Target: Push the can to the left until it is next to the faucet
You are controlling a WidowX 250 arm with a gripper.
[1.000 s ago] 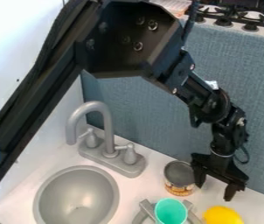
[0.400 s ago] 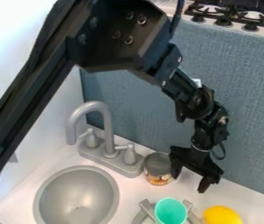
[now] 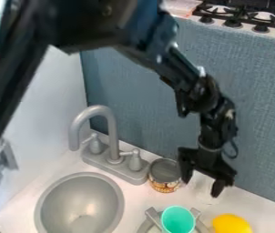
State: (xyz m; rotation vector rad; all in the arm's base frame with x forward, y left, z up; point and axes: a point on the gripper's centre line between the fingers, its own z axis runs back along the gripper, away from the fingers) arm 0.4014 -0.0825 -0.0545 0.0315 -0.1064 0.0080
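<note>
At the far left, a grey fitting [image 3: 2,160] was on the white wall [image 3: 43,113], with the black arm [image 3: 112,29] crossing from the upper left. Below, the round grey sink [image 3: 73,200] lay set into the white counter [image 3: 143,200]. Behind it and a little to its right stood the grey faucet [image 3: 111,132], its spout curving over toward the left, with a knob on either side of its base.

Next came the can [image 3: 164,174], upright on the counter just to the right of the faucet's base, with a dark grey top and a patterned brown and cream label. Near the front edge of the view, the turquoise cup [image 3: 178,220] stood with its mouth upward, and parts of a grey rack [image 3: 152,216] showed on both sides of it.

The gripper [image 3: 201,188] hung low over the counter to the right of the can, its two fingers spread apart with nothing clamped between them. The finger nearer the can was right by its side; whether they touched could not be told. Farther right, a rounded yellow object [image 3: 231,224] lay beyond the cup. A blue-grey panel [image 3: 249,118] rose behind the counter, and above it, at the upper right, was the stove [image 3: 243,20] with black burner grates and a row of dark knobs
</note>
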